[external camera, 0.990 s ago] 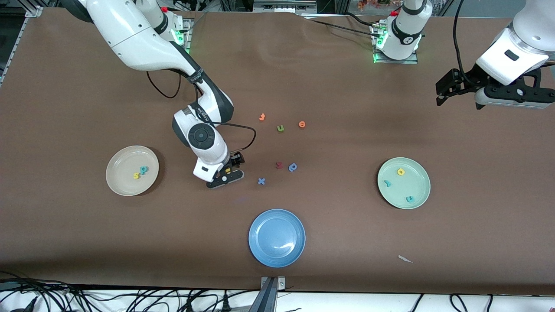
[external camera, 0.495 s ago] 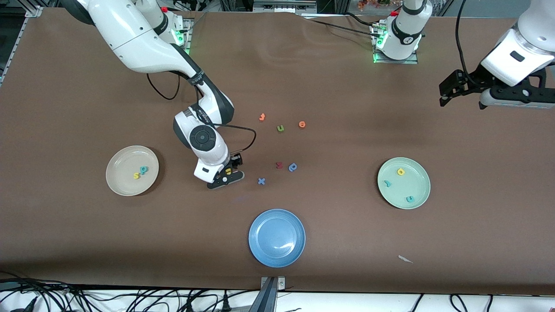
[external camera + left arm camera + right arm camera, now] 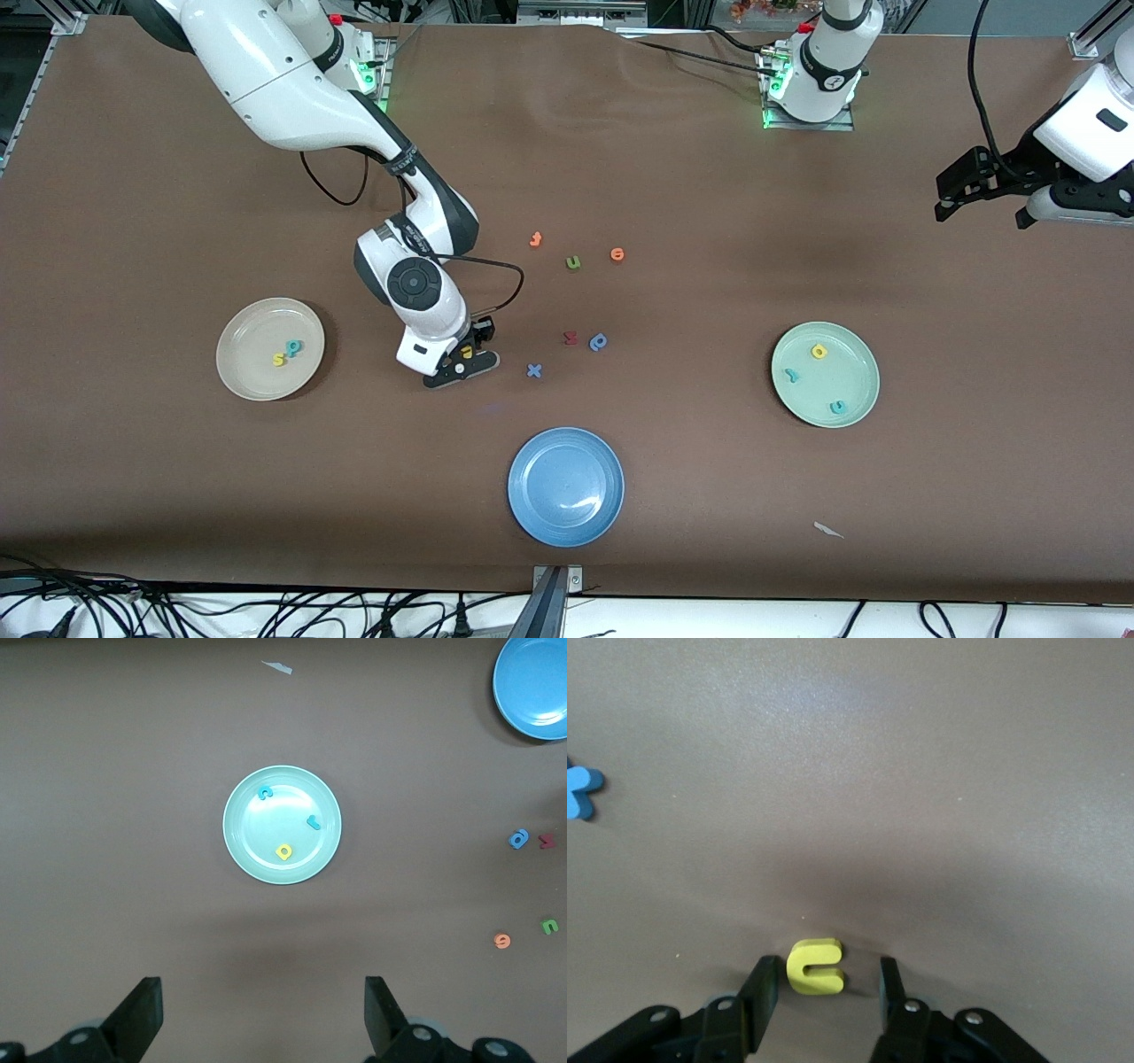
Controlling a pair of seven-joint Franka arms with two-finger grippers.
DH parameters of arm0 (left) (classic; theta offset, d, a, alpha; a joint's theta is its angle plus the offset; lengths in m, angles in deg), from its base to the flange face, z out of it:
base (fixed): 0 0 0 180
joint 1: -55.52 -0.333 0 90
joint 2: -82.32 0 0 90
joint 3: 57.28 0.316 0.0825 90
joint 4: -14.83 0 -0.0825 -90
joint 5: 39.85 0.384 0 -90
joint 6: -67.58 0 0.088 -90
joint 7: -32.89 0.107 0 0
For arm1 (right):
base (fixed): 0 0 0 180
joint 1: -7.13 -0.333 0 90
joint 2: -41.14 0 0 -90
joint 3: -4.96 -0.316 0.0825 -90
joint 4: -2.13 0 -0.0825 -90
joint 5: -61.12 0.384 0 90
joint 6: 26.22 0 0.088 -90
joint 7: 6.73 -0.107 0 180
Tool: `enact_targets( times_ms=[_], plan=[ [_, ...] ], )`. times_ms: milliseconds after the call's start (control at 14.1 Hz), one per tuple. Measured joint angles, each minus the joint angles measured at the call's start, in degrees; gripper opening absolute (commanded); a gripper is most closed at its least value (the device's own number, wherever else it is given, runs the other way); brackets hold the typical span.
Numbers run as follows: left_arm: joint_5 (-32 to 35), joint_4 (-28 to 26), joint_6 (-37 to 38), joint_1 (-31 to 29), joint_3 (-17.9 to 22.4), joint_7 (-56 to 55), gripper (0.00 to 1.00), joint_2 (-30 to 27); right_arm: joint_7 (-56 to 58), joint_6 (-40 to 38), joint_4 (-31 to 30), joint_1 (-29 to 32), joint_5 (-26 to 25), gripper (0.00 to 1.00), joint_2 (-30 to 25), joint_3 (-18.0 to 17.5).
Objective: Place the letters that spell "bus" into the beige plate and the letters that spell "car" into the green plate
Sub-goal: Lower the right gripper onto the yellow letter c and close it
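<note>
Straddling the yellow u point(image 3: 815, 966) mid-table, the right gripper point(image 3: 827, 992) has its fingers either side, not yet clamped, to carry it to the beige plate point(image 3: 248, 354). Left gripper point(image 3: 261, 1014) waits spread wide near the table's edge, the green plate point(image 3: 244, 850) already filled.

Three plates point(image 3: 270, 390), twelve foam letters point(image 3: 573, 262), two arms.

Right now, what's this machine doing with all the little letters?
The right gripper is down at the table, its fingers either side of a yellow u but not yet pinching it. The beige plate already holds a yellow s and a teal p. The green plate holds three letters. The left gripper waits open, raised above the left arm's end of the table.
</note>
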Motion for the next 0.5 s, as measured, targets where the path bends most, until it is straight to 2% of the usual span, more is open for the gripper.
enact_targets(
  times_ms=[424,495],
  plan=[
    [0.06,0.1,0.36,0.47,-0.33,0.14,1.0,0.07,-1.53,-0.03,0.79,-0.33,0.0,0.4,0.4,0.02],
    [0.06,0.24,0.36,0.59,-0.35,0.14,1.0,0.16,-1.76,-0.03,0.84,-0.54,0.0,0.36,0.44,0.02]
  ],
)
